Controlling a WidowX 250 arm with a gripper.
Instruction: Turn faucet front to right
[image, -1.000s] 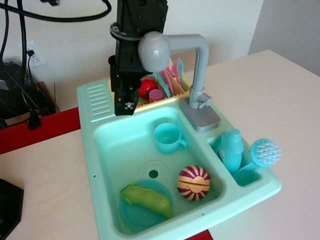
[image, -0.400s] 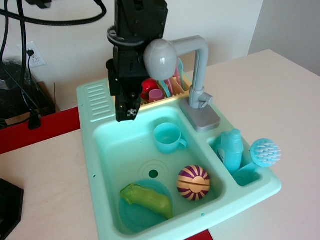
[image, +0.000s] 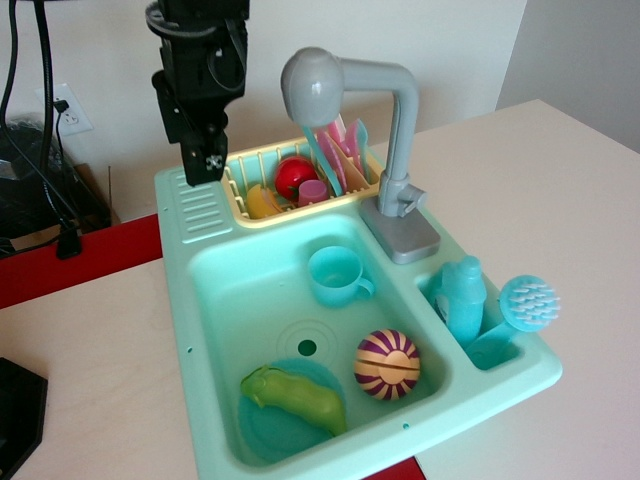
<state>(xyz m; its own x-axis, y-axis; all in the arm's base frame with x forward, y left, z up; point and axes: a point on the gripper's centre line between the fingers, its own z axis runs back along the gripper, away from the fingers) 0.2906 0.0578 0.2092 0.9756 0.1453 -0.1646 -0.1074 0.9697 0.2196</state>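
One second back the gripper (image: 203, 160) hung right beside the faucet (image: 385, 140) head; now it has lifted away to ten o'clock, over the sink (image: 200, 300) drainboard, touching nothing. Its jaws look together and empty. Rooted at the basin's one o'clock corner, the faucet's spout head sits about where it was, so the turn looks undone.
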